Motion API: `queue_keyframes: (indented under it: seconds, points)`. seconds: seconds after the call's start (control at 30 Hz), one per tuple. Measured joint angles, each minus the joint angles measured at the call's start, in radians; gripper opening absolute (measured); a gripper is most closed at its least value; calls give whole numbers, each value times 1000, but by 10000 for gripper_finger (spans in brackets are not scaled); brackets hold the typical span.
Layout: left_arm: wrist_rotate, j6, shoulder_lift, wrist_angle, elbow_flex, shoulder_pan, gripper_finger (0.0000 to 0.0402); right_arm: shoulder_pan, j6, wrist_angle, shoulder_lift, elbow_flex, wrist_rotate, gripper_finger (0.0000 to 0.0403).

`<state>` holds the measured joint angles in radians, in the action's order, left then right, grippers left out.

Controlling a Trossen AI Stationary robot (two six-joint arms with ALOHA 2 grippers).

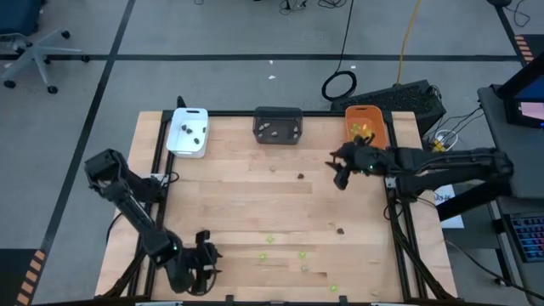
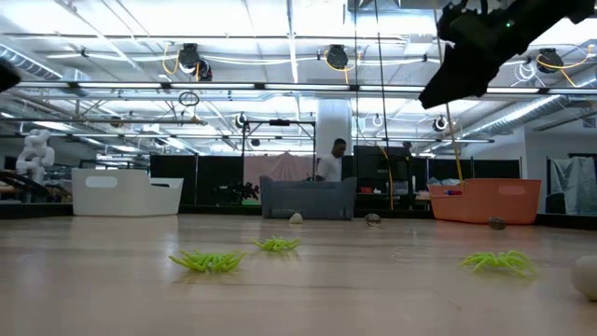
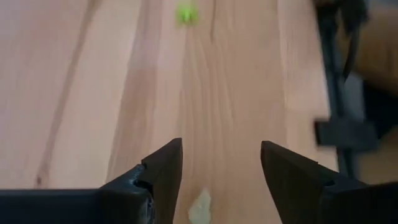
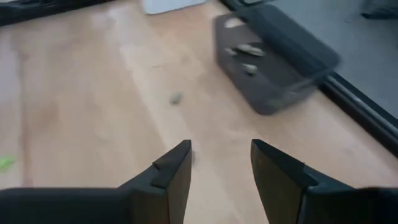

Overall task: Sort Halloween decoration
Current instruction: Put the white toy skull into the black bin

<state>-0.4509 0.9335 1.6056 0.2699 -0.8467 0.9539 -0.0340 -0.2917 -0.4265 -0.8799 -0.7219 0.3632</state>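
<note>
Left gripper [image 3: 221,171] hovering with fingers spread, empty, over a pale beige-grey piece [image 3: 199,207] on the wooden table [image 1: 238,212], right gripper [image 4: 221,165] gaping empty beside the orange tray [image 1: 366,125], lime green spider pieces [image 2: 207,261] lying scattered along the table's near edge

From my remote seat this reads as a robotics lab in an open industrial hall. My low camera looks past the wooden table [image 1: 255,212] to a high ceiling with exposed beams, long light strips and hanging cable loops [image 2: 191,58]. A person [image 2: 328,161] stands far back among dark partitions and benches, and a pale humanoid figure [image 2: 34,154] stands off to one side. From above I see grey floor marked with dark tape lines, an office chair [image 1: 30,47], loose cables [image 1: 340,85] and a black case [image 1: 404,98] behind the table
</note>
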Motion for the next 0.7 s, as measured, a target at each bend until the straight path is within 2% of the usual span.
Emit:
queue_keyframes:
  seconds: [0.27,0.53,0.7]
  points:
    - [0,91,80,134,-56,50,217,127,0,70,-90,0,61,153]
    - [-2,160,129,151,-56,64,215,160,28,154,-183,0,62,153]
    - [4,160,168,155,-57,64,194,167,45,189,-212,0,60,153]
